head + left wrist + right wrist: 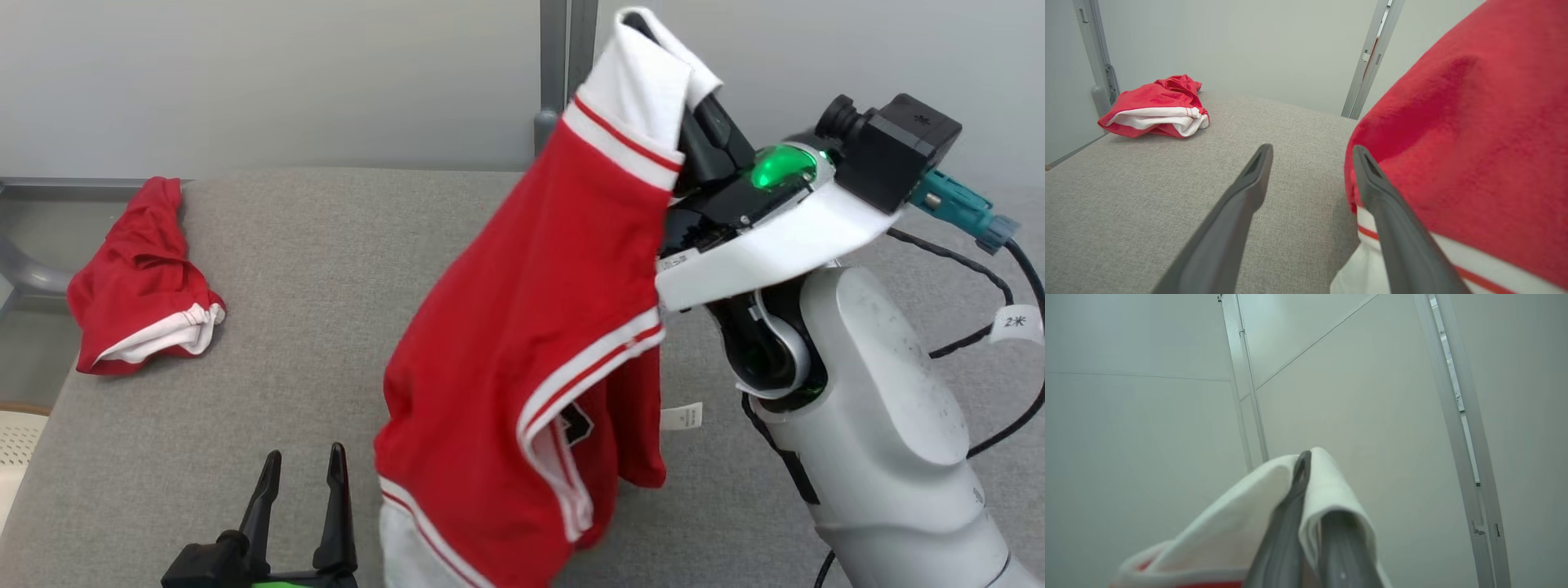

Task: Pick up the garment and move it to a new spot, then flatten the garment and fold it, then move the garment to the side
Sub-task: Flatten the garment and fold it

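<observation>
Garment (531, 343) hangs from clenched right hand (647, 24) (fingertips seemingly buried in cloth); left hand (304, 459) gapes empty.

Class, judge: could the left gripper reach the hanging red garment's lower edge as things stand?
Probably yes: the open left gripper sits just beside the garment, nothing standing between them.

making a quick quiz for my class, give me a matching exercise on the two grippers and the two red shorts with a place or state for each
Column one:
1. left gripper
2. right gripper
3. held red shorts
4. crumpled red shorts

Column two:
a. lying at the far left of the grey fabric surface
b. shut on a white band
c. open, holding nothing
d. hanging from the raised arm

Pairs: 1-c, 2-b, 3-d, 4-a
</observation>
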Motion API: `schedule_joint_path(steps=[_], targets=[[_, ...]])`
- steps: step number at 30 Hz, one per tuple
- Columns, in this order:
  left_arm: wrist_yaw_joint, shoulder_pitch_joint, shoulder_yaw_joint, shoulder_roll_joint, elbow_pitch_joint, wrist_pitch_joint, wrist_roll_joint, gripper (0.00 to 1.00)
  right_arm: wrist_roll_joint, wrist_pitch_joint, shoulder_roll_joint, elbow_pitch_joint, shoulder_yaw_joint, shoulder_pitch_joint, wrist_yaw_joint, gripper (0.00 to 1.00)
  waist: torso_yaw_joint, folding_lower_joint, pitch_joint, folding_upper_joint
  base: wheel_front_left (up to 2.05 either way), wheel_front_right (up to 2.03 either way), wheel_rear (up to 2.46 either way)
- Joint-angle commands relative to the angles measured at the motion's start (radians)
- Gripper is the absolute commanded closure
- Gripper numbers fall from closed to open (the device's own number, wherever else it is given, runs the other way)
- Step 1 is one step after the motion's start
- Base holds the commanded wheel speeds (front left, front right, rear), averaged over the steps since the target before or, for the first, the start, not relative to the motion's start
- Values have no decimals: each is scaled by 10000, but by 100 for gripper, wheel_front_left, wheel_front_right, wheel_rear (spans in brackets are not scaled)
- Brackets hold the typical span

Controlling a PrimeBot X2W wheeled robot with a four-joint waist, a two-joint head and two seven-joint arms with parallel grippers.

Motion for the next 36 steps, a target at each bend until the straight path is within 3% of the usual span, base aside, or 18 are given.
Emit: schedule_joint_path(steps=[1, 7, 14, 18, 22, 23, 24, 25, 30, 36], targets=[[37, -31, 28, 20, -18, -4, -98, 0, -91, -33, -26, 445, -260, 177, 1, 100, -33, 0, 76, 0, 0, 0, 0], [-2, -250, 89, 20, -19, -4, -134, 0, -1301, -241, -35, 3212, -2198, 391, 1, 100, -156, 0, 379, 0, 0, 0, 0], [-143, -572, 36, 21, 81, -4, -87, 0, -3921, -882, -19, 6543, -5606, -125, 2, 100, -244, 0, 776, 0, 0, 0, 0], [-142, -699, 30, 21, 102, -4, -131, 0, -5177, -1130, -24, 7754, -7091, -199, 2, 100, -288, 0, 911, 0, 0, 0, 0], [-162, -738, -49, 21, 134, -4, -113, 0, -6038, -1370, -29, 8600, -7900, -121, 1, 99, -402, 0, 1001, 0, 0, 0, 0], [-175, -756, -56, 21, 147, -4, -96, 0, -6269, -1422, -27, 8819, -8079, -42, 1, 90, -426, 0, 1016, 0, 0, 0, 0], [-187, -761, -66, 21, 154, -4, -89, 0, -6439, -1460, -26, 8969, -8161, 2, 1, 58, -445, 0, 1023, 0, 0, 0, 0], [-168, -766, -73, 21, 159, -4, -81, 0, -6653, -1507, -38, 9092, -8245, 29, 1, 0, -475, 0, 1027, 0, 0, 0, 0], [-187, -747, -62, 21, 179, -4, -13, 0, -7720, -1633, -133, 9172, -8292, 257, -1, 0, -597, 0, 991, 0, 0, 0, 0], [-156, -499, 94, 21, 135, -4, 58, 0, -8422, -1636, -99, 8259, -8221, 1098, -1, 0, -756, 0, 814, 0, 0, 0, 0]])
